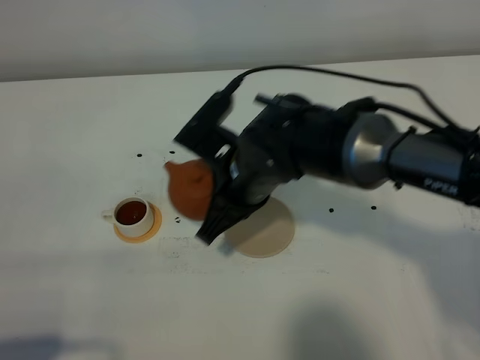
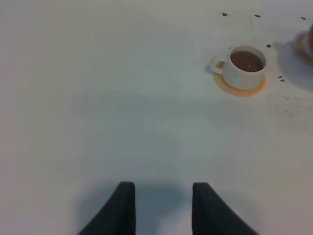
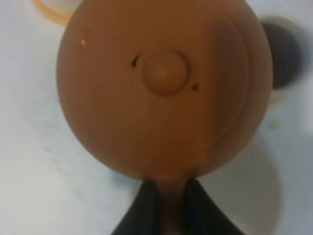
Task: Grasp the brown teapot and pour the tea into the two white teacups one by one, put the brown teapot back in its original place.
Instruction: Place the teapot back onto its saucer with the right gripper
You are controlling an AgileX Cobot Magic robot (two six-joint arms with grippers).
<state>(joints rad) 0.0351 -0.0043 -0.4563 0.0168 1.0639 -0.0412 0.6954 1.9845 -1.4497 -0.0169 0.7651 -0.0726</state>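
Note:
The brown teapot (image 1: 189,191) hangs above the table just left of the pale beige disc (image 1: 264,231), its spout pointing up-left. My right gripper (image 3: 168,208) is shut on its handle, and the lid knob (image 3: 165,72) faces the wrist camera. One white teacup (image 1: 133,214) full of dark tea stands on an orange coaster to the pot's left, also seen as a teacup (image 2: 244,66) in the left wrist view. A second cup (image 2: 308,44) shows at that view's edge and as a dark round mouth (image 3: 281,56) beside the pot. My left gripper (image 2: 161,210) hovers open over bare table.
The right arm (image 1: 360,150) and its cable stretch in from the right across the middle, hiding the table behind the pot. A few small black dots (image 1: 330,210) mark the white tabletop. The table's far edge meets a pale wall.

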